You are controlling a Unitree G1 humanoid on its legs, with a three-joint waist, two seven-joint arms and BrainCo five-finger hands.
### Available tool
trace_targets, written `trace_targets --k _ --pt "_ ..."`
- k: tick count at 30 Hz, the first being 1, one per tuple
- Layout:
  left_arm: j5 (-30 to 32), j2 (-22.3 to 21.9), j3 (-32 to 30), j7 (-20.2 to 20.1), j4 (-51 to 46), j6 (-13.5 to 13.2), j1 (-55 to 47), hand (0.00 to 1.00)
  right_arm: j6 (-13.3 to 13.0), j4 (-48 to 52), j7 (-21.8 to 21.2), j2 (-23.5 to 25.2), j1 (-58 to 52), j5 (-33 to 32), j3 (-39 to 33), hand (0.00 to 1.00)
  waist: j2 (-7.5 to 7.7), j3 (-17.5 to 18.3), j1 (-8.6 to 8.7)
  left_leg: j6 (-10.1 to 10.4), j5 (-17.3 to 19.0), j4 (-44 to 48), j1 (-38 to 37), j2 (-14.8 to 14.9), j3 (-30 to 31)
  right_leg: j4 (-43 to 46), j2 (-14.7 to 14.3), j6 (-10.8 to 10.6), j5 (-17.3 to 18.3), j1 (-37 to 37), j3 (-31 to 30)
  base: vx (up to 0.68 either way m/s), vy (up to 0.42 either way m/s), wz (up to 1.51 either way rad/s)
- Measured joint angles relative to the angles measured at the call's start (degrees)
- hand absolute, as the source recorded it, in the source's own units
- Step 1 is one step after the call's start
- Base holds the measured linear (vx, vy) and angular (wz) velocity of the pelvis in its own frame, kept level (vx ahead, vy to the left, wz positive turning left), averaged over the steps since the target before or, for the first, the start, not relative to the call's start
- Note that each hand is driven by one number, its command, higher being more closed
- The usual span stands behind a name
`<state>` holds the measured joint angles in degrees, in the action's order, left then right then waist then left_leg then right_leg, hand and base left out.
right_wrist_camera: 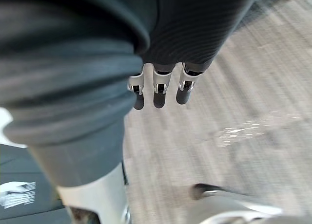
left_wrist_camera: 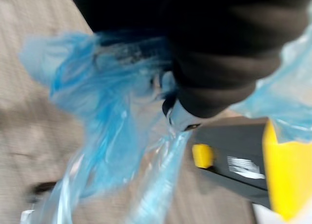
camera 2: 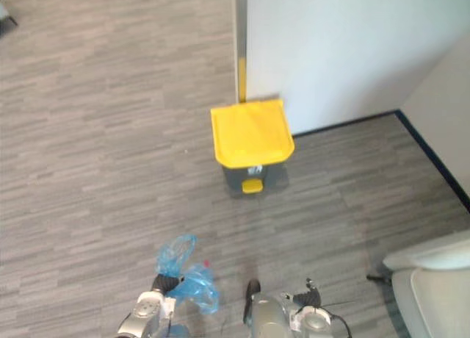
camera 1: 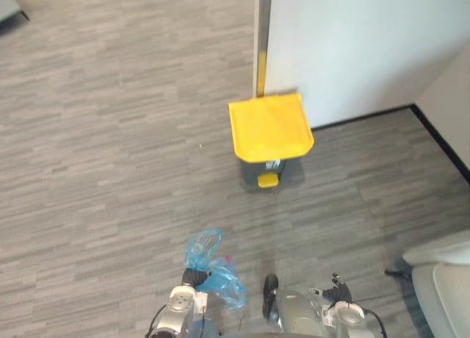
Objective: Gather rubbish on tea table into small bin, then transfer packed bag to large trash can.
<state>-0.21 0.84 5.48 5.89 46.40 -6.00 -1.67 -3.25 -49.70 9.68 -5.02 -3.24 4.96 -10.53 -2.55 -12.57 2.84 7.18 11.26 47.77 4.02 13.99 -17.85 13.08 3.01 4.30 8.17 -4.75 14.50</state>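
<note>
Grips the bag point(camera 1: 214, 268) in the curled left hand point(camera 1: 189, 278) at lower centre of the frame, hangs the right hand point(right_wrist_camera: 158, 86) slack and empty, and likely needs a close approach to the trash can point(camera 1: 270, 128) mid-frame, pedal point(camera 1: 268, 180) pressed first, before release above the opening.

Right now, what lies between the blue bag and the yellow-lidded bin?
Nothing: only bare grey floor separates the blue bag, held by the left hand, from the yellow-lidded bin, as both eye views show.
</note>
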Motion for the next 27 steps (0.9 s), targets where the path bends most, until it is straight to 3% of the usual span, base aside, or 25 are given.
trace_targets --k 2,5,7,9,11,13,15,17,20,22,23,25,26,27 --pt "0.0 -0.1 -0.1 -0.1 -0.4 0.0 -0.1 1.00 -0.1 1.4 0.1 0.6 0.3 -0.2 -0.4 0.00 0.83 0.4 -0.74 -2.4 2.6 -5.0 3.9 0.5 -3.8 -2.4 0.3 -0.4 0.0 2.4 -1.7 0.26 0.008 -0.36" --pt "0.1 -0.2 0.0 -0.5 0.4 0.0 -0.1 1.00 -0.1 0.6 0.2 1.0 0.6 -0.4 -0.8 0.00 1.38 0.3 -1.82 -3.1 2.1 -21.0 7.2 -1.6 -3.5 -3.6 1.7 -2.5 0.8 4.7 -3.7 0.27 0.110 -0.37" --pt "0.1 -0.2 0.2 -0.7 0.7 0.1 -0.5 1.00 0.0 -1.3 0.4 0.5 0.3 -0.4 -0.7 0.00 1.36 0.7 -1.95 -2.9 -1.9 -30.5 6.9 -3.7 -3.2 -3.6 2.8 -4.8 2.1 6.2 -4.6 0.32 0.227 -0.21" --pt "0.1 -0.1 0.1 -0.8 2.4 0.0 -1.4 1.00 0.2 -2.4 0.5 -0.8 -0.5 -0.3 -0.7 0.00 -0.77 2.0 -2.37 -3.5 -10.2 -35.9 5.8 -4.0 -1.2 -3.3 2.2 -7.9 4.2 7.0 -6.2 0.34 0.335 -0.32" --pt "0.1 1.9 0.1 -0.6 3.4 0.2 -1.9 1.00 0.5 -3.7 0.4 1.1 -0.8 -0.3 -0.3 0.00 3.33 3.3 -2.40 -4.8 -7.1 -35.5 5.1 -8.0 -2.0 -3.6 6.2 -10.4 5.6 7.6 -7.4 0.32 0.265 -0.13" --pt "0.1 2.7 0.3 -0.6 3.4 0.2 -1.9 1.00 0.5 -4.0 0.4 2.0 -1.6 -0.2 -0.4 0.00 5.22 4.0 -2.50 -5.4 -2.7 -33.5 5.3 -10.6 -2.5 0.6 9.4 -12.1 7.4 6.7 -8.1 0.36 0.283 -0.03" --pt "0.1 2.4 0.7 -0.7 3.3 0.3 -2.0 1.00 0.5 -3.9 0.3 1.9 -1.6 0.0 -0.5 0.00 4.73 3.9 -2.30 -6.5 0.3 -32.9 3.2 -11.9 -3.5 15.0 11.3 -12.8 7.2 0.9 -11.3 0.35 0.288 -0.17" --pt "0.0 3.3 1.6 -0.6 3.1 0.3 -2.6 1.00 0.3 -3.4 0.1 1.3 -1.1 0.0 -0.6 0.00 3.84 3.2 -1.46 -7.2 3.4 -31.8 -1.8 -12.3 -3.4 35.4 12.4 -14.0 3.9 -6.3 -12.4 0.39 0.206 0.01" --pt "0.0 5.0 2.5 0.3 3.1 0.4 -2.3 1.00 0.3 -3.7 0.1 0.5 -0.3 0.0 -0.5 0.00 3.50 2.9 -0.83 -7.0 6.7 -31.8 -7.4 -11.2 -3.2 44.4 11.9 -11.2 7.2 -11.8 -5.9 0.40 0.078 0.02" --pt "-0.3 6.1 2.5 0.5 3.1 0.4 -1.2 1.00 0.3 -3.4 0.2 -0.3 1.5 0.0 -0.6 0.00 2.57 1.9 0.14 -6.5 8.0 -33.4 -11.3 -10.2 -3.4 38.6 11.5 -8.3 9.0 -18.8 2.6 0.46 0.010 -0.03" --pt "-0.5 6.4 2.5 0.5 3.1 0.4 -0.3 1.00 0.3 -3.4 0.3 -0.6 2.4 -0.1 -0.6 0.00 2.31 0.9 0.39 -6.4 8.1 -33.5 -12.5 -9.7 -3.5 33.0 10.7 -7.4 8.0 -20.3 4.8 0.50 -0.033 0.08" --pt "-1.0 7.6 2.4 0.5 3.1 0.3 2.6 1.00 0.4 -3.5 0.4 -0.4 3.3 -0.4 -0.5 0.00 3.37 -2.0 0.78 -5.8 8.5 -31.3 -15.7 -9.0 -3.4 8.6 7.5 -7.2 -1.3 -21.4 6.9 0.69 -0.130 0.26" --pt "-1.1 8.0 2.4 0.5 3.1 0.1 2.8 1.00 0.4 -3.5 0.4 -0.3 3.2 -0.4 -0.4 0.00 4.38 -2.4 1.01 -4.7 9.2 -29.1 -16.5 -9.1 -3.4 2.8 7.8 -6.4 -4.0 -20.8 6.7 0.76 -0.182 0.07" --pt "-1.1 8.1 2.2 0.7 3.2 0.1 3.0 1.00 0.6 -3.9 0.4 -0.8 3.3 -0.4 -0.4 0.00 4.19 -2.6 0.42 -2.4 11.7 -24.5 -16.5 -8.1 -2.8 -0.1 6.4 -2.5 -8.7 -19.3 6.6 0.63 -0.133 -0.31"
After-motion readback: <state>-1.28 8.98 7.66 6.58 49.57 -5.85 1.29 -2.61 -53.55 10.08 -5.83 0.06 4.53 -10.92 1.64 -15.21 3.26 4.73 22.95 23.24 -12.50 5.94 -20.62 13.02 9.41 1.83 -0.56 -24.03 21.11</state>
